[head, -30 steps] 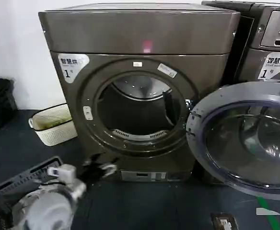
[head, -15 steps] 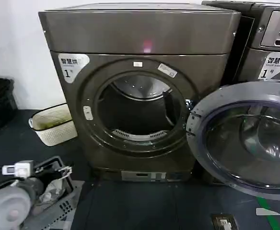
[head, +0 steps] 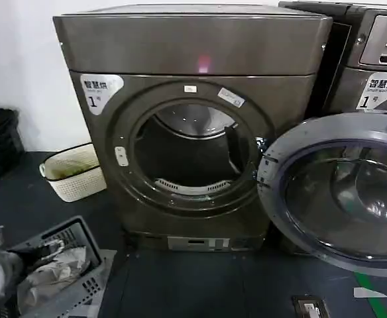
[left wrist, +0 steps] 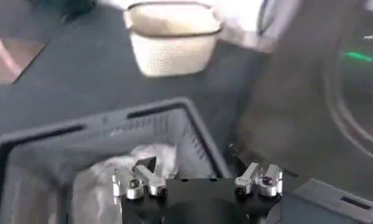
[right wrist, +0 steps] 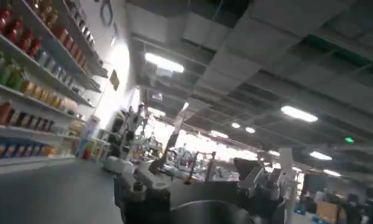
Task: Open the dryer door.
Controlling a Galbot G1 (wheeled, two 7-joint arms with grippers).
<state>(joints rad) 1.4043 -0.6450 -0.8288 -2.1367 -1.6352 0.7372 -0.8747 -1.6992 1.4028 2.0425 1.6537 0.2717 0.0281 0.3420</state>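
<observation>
Left gripper (left wrist: pixel 197 182) hangs above the grey slatted basket (left wrist: pixel 83 143), fingers spread apart with nothing between them. Crumpled pale cloth (left wrist: pixel 122 167) lies inside that basket, right under the fingers. Beyond the basket sits a cream woven basket (left wrist: pixel 172 42) on the dark floor, and beside the grey basket rises the dryer (left wrist: pixel 308 103) front.

Bronze-grey dryer (head: pixel 180 53), cream basket (head: pixel 74 173)

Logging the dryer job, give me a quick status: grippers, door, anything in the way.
Left gripper open, empty, low over the grey basket. Right gripper off facing the room. Dryer door swung wide open, drum exposed. Nothing blocking.
</observation>
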